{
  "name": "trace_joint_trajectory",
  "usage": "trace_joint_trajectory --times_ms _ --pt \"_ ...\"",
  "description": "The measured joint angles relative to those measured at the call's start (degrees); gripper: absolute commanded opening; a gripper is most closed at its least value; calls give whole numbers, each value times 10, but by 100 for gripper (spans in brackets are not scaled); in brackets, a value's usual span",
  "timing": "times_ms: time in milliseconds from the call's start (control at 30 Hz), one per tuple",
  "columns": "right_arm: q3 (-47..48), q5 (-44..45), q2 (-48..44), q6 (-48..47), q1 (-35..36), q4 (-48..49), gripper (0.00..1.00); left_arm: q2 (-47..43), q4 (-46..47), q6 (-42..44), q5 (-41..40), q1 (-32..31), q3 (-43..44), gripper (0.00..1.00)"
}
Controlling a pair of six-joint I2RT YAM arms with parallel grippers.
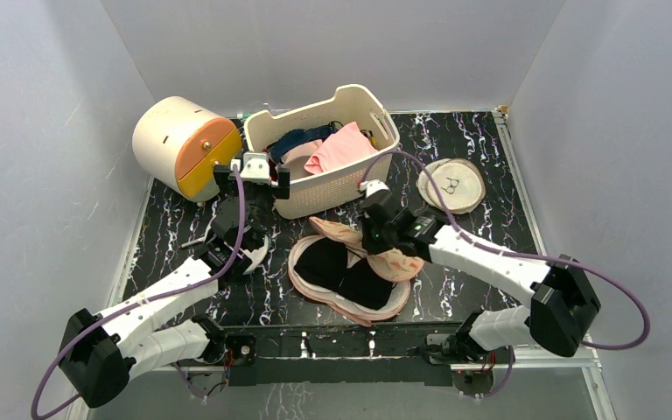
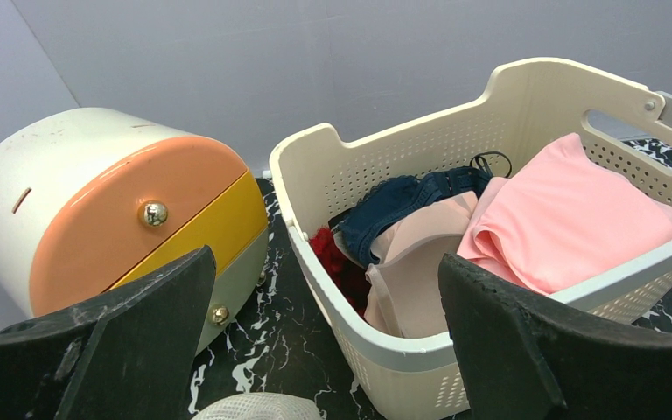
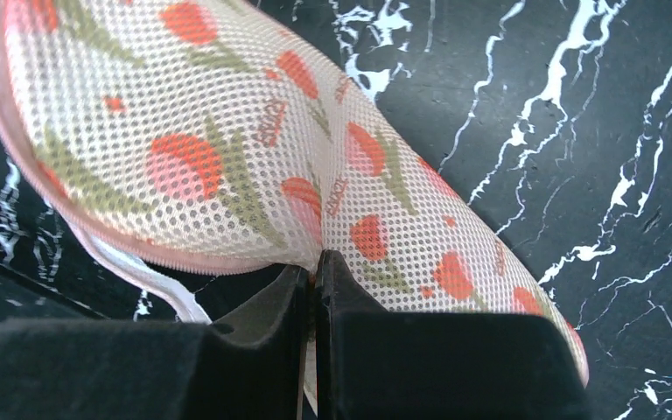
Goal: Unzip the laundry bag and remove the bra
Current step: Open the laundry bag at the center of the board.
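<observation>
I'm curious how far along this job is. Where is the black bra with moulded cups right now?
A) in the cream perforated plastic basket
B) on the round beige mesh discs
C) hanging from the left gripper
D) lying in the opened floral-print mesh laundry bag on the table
D: the overhead view shows the black bra with moulded cups lying in the opened floral-print mesh laundry bag, whose flap the right gripper pinches.

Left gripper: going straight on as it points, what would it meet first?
Probably the near corner of the laundry basket, framed by the open left gripper; the drawer box lies left of that line. Depth unclear.
</observation>
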Motion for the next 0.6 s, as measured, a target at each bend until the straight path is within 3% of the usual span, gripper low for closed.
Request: trace_joint_trajectory --times_ms 367,600 --pt "-69 -263 -38 43 -242 47 0 3 -16 -12 5 0 3 98" --pt "-111 -365 -38 56 -358 63 0 3 -25 -20 11 0 8 98"
